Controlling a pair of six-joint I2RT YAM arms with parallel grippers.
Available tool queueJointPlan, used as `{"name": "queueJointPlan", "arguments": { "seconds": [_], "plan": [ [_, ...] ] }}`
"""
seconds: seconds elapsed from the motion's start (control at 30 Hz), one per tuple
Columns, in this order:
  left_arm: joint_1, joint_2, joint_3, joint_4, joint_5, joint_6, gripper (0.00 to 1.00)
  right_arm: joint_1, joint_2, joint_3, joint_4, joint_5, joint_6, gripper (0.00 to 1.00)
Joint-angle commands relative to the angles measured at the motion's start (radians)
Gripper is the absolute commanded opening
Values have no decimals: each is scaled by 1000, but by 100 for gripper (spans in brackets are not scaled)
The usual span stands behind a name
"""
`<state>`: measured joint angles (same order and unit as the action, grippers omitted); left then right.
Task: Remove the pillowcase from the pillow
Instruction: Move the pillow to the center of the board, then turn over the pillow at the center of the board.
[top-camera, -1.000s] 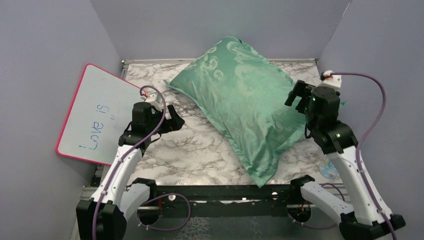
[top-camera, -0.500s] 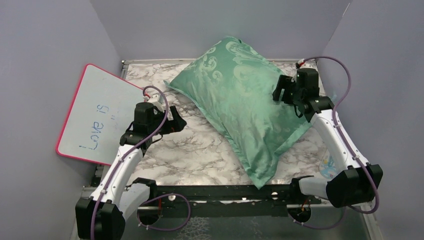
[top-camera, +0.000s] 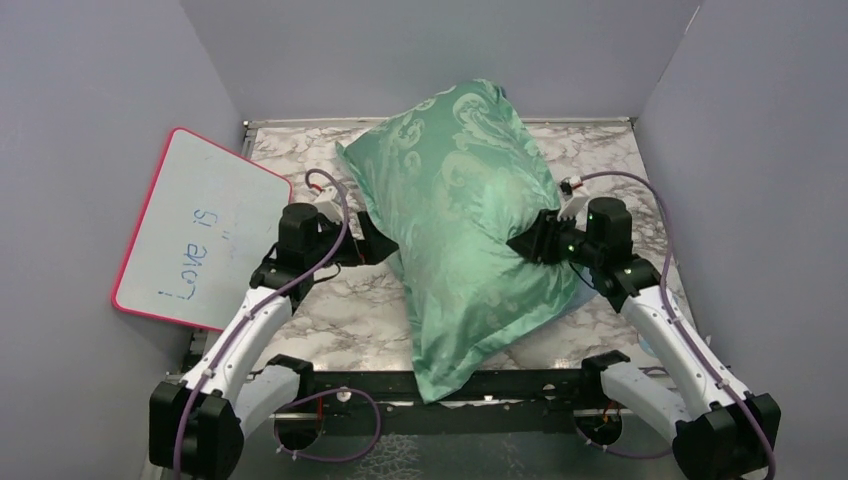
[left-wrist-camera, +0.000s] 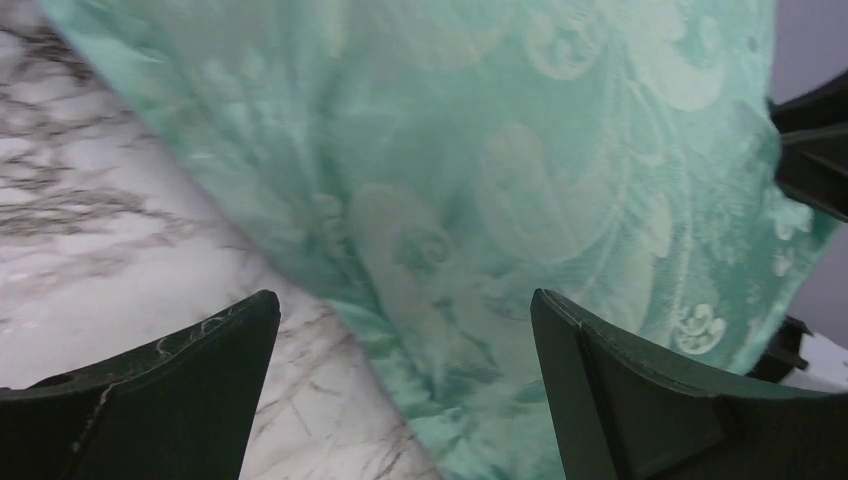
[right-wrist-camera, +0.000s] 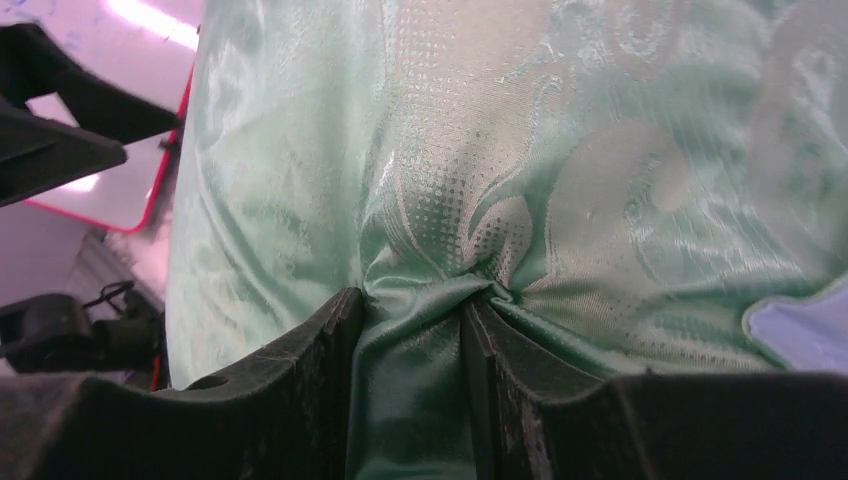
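Shiny mint-green swirl-patterned pillowcase (top-camera: 460, 210), still stuffed and propped up on the marbled worktop (top-camera: 340, 300), has a fold pinched tight between the right fingers (right-wrist-camera: 300, 380), likely for tugging it off, while the left fingers (left-wrist-camera: 180, 380) gape wide beside its opposite flank, seemingly to brace.

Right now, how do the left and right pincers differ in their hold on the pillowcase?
The left pincer is open, jaws spread, with the pillowcase ahead, unclamped; the right pincer is shut, pinching a puckered fold. The left sits at the cloth's left flank, the right at its right. Both face it at mid-length.
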<state>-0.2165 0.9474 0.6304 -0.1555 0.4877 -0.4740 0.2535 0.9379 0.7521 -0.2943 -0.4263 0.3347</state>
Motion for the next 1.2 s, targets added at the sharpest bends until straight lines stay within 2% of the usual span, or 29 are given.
{"name": "queueJointPlan", "arguments": {
  "seconds": [0.0, 0.2, 0.3, 0.33, 0.4, 0.43, 0.53, 0.63, 0.73, 0.8, 0.87, 0.97, 1.03, 1.17],
  "plan": [
    [-162, 39, 58, 104, 44, -73, 99, 65, -41, -146, -43, -217, 109, 44],
    [-468, 121, 90, 120, -153, -88, 99, 79, -97, -232, 1, -257, 171, 47],
    [-585, 208, 91, 115, -211, -47, 93, 79, -114, -218, -33, -243, 165, 51],
    [-607, 240, 89, 102, -249, -33, 87, 79, -121, -202, -61, -223, 154, 55],
    [-637, 304, 86, 35, -365, -26, 65, 79, -142, -143, -148, -114, 121, 64],
    [-642, 324, 71, 12, -418, -46, 57, 78, -154, -111, -195, -25, 109, 67],
    [-641, 335, 19, 5, -480, -86, 55, 79, -204, -16, -301, 231, 89, 78],
    [-641, 317, -15, -7, -533, -101, 51, 79, -249, 83, -384, 491, 102, 96],
    [-642, 310, -38, -22, -540, -92, 51, 78, -292, 161, -430, 777, 203, 98],
    [-641, 316, -48, -22, -521, -94, 51, 79, -339, 177, -431, 901, 259, 98],
    [-642, 324, -58, -20, -506, -104, 51, 79, -399, 156, -373, 900, 222, 99],
    [-641, 330, -74, -21, -509, -108, 51, 79, -425, 95, -289, 805, 159, 100],
    [-641, 330, -77, -21, -505, -99, 51, 79, -356, 96, -334, 760, 151, 100],
    [-641, 327, -82, -31, -491, -92, 51, 73, -131, 62, -313, 662, 151, 100]
  ]
}}
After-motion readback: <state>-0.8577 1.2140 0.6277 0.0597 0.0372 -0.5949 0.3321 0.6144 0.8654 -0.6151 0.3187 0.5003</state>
